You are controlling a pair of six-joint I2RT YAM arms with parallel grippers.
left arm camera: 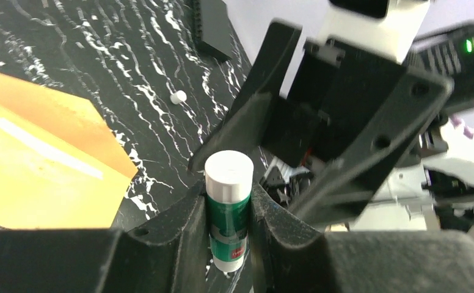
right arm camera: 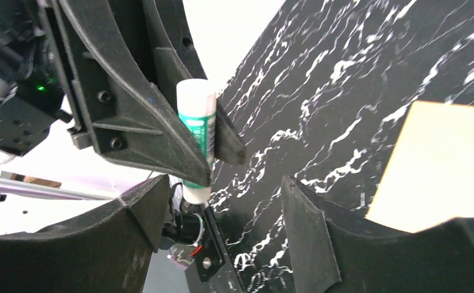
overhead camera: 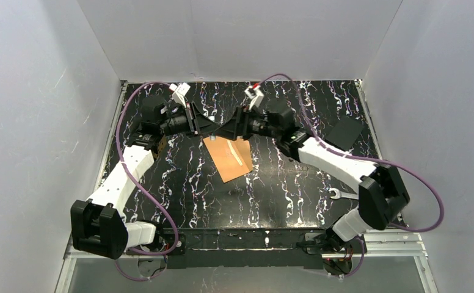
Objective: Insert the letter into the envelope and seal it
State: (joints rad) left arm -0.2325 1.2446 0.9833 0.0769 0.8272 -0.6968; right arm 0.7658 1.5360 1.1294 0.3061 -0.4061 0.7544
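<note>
The orange-brown envelope (overhead camera: 231, 157) lies flat on the black marbled table, with a pale strip across its face; it also shows in the left wrist view (left arm camera: 33, 165) and the right wrist view (right arm camera: 442, 165). The letter is not in view. My left gripper (overhead camera: 213, 129) (left arm camera: 228, 213) is shut on a green glue stick with a white cap (left arm camera: 228, 201) (right arm camera: 196, 134), held above the envelope's far edge. My right gripper (overhead camera: 233, 130) (right arm camera: 222, 232) is open and empty, facing the left gripper, its fingers on either side of the stick's end without touching it.
A wrench (overhead camera: 342, 195) lies near the right arm. A black flat box (overhead camera: 344, 131) (left arm camera: 213, 27) sits at the far right. A small white cylinder (left arm camera: 178, 96) lies on the table beyond the envelope. A brown object (overhead camera: 160, 146) sits under the left arm.
</note>
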